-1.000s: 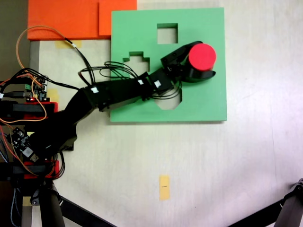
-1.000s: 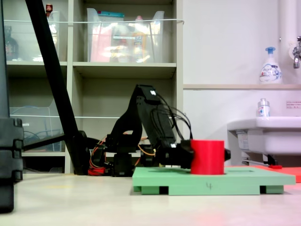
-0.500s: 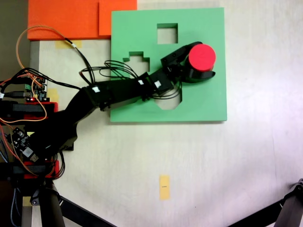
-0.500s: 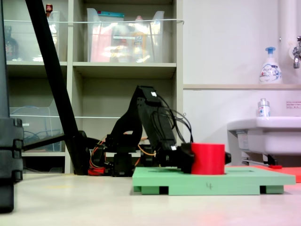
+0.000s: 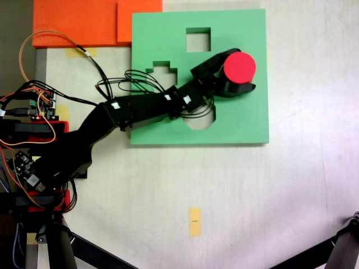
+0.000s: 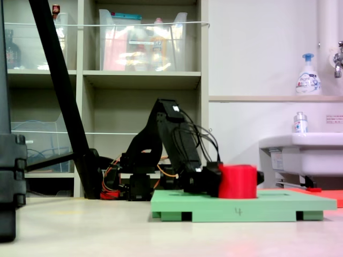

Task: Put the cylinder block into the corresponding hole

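Observation:
The red cylinder block (image 5: 240,66) stands upright at the right middle of the square green foam board (image 5: 247,124), partly sunk into it in the side-on fixed view (image 6: 237,182). The corresponding hole is hidden under the block. My gripper (image 5: 239,70) reaches in from the left and is shut on the block, one black finger (image 5: 220,58) on its far side and the other at its near side. In the low fixed view the gripper (image 6: 239,181) sits just above the board (image 6: 278,206).
The board also has a square cut-out (image 5: 198,39), a cross-shaped cut-out (image 5: 162,72) and an octagonal one (image 5: 203,121) partly under my arm. Orange foam sheets (image 5: 78,22) lie at the top left. Circuit boards and cables (image 5: 33,106) crowd the left edge. A sink (image 6: 300,155) stands behind.
The cylinder block has dropped lower: its top sits nearer the board than one second ago. The gripper went down with it and stays around it.

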You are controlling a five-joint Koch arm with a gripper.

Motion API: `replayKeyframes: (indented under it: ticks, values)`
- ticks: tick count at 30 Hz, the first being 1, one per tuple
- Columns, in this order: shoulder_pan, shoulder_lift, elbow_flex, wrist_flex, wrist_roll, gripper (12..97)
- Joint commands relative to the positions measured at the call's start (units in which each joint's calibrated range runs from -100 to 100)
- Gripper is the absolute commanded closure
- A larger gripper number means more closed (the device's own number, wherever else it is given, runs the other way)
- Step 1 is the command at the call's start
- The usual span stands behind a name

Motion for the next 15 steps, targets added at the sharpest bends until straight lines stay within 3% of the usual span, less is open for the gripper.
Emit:
replayKeyframes:
  ticks: [1,4,15]
  values:
    - [-0.3,0.9,-0.1,0.8,0.0,44.0]
    - [-0.2,0.3,-0.8,0.6,0.1,37.1]
    - [-0.2,-6.4,-8.0,0.9,0.1,36.8]
